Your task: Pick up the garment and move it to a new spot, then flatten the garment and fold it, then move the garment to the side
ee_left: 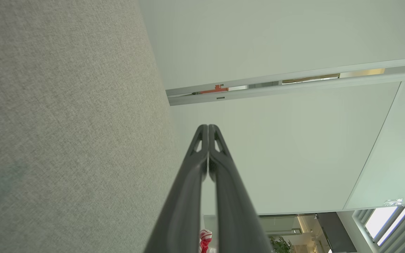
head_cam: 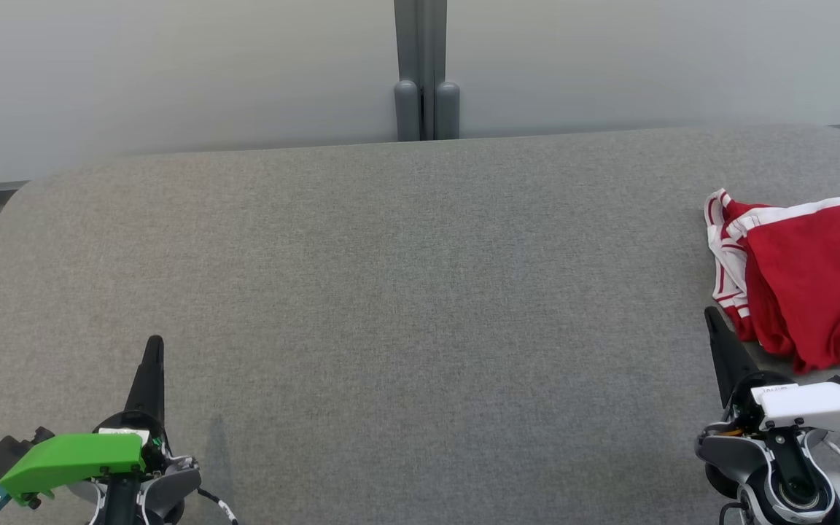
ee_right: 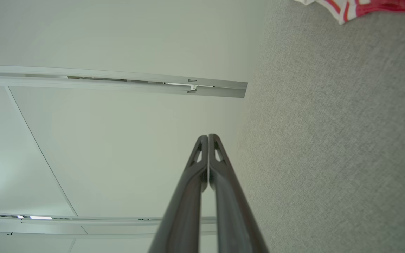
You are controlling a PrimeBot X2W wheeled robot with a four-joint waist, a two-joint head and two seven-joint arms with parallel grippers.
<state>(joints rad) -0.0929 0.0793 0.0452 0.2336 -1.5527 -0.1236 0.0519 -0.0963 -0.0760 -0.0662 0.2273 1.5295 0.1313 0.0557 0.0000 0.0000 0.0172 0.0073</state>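
Head view: a red garment (head_cam: 814,284) with white trim lies folded at the right edge of the grey counter (head_cam: 420,255), partly cut off by the frame. The left tool (head_cam: 154,345) sits at the lower left, fingers pressed together and pointing up the view over bare counter, well apart from the garment. The right tool (head_cam: 713,318) sits at the lower right, also closed and leaning slightly left. Its tip is just beside the garment's near hem; contact cannot be judged.

Left wrist view: the left tool (ee_left: 208,128) is closed on nothing and aims at a pale wall (ee_left: 276,35), with the counter (ee_left: 65,123) along the left. A scrap of the garment (ee_left: 205,239) peeks out at the bottom edge.

Right wrist view: the right tool (ee_right: 208,137) is closed and empty, with the counter (ee_right: 329,123) on the right and the garment (ee_right: 360,7) in the top right corner.
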